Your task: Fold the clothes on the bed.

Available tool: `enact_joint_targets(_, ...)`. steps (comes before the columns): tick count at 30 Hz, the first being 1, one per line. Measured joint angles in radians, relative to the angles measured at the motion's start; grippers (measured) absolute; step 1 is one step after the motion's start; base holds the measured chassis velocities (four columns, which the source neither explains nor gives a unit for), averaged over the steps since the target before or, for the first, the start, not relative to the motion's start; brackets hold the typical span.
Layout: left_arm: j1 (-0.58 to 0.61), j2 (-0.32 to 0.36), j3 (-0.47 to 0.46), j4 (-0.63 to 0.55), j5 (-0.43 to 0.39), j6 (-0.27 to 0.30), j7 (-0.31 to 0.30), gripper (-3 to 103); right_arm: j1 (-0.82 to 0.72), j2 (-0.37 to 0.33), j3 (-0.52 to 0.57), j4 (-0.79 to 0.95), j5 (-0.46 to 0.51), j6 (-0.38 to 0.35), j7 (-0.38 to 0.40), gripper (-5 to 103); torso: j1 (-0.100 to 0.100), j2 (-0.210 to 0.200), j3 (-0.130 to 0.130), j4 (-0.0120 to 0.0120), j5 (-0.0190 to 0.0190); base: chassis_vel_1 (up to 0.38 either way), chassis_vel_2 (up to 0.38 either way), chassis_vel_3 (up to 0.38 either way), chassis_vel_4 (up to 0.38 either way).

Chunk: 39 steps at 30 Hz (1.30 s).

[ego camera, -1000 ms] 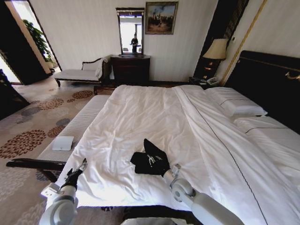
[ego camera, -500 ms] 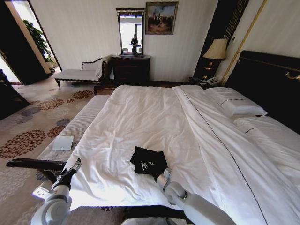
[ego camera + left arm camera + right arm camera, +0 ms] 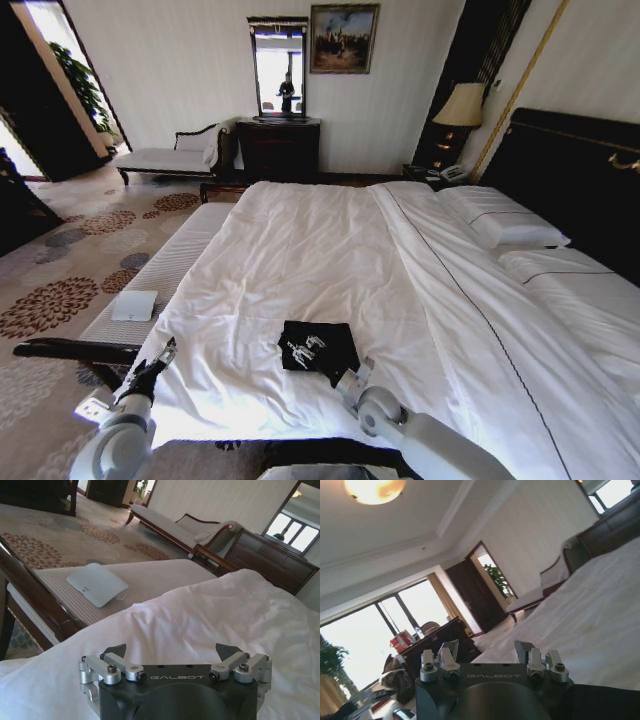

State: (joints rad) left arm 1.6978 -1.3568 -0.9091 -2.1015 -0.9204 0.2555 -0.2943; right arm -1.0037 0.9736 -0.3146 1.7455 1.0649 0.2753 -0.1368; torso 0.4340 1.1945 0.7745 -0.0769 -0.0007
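Flattened T-shirt (image 3: 319, 348) under right gripper (image 3: 352, 375)

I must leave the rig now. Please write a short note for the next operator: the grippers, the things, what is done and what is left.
Left gripper: open, holding nothing, over the bed's near left corner.
Right gripper: open, holding nothing, over the black T-shirt.
T-shirt: a compact dark bundle lying flat on the white duvet, near the foot edge.
Done: shirt looks folded into a small packet.
Left: check the fold is neat; possibly one more fold or smoothing.
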Motion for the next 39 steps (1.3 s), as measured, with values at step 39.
enact_joint_targets(39,-0.018,0.031,0.047,-0.088,0.161,-0.091,0.083,100,0.006,0.021,0.416,0.041,-0.138,-0.04,0.24,100,0.0,0.0,0.0,-0.0004,0.0,0.0,0.0,0.0,0.0)
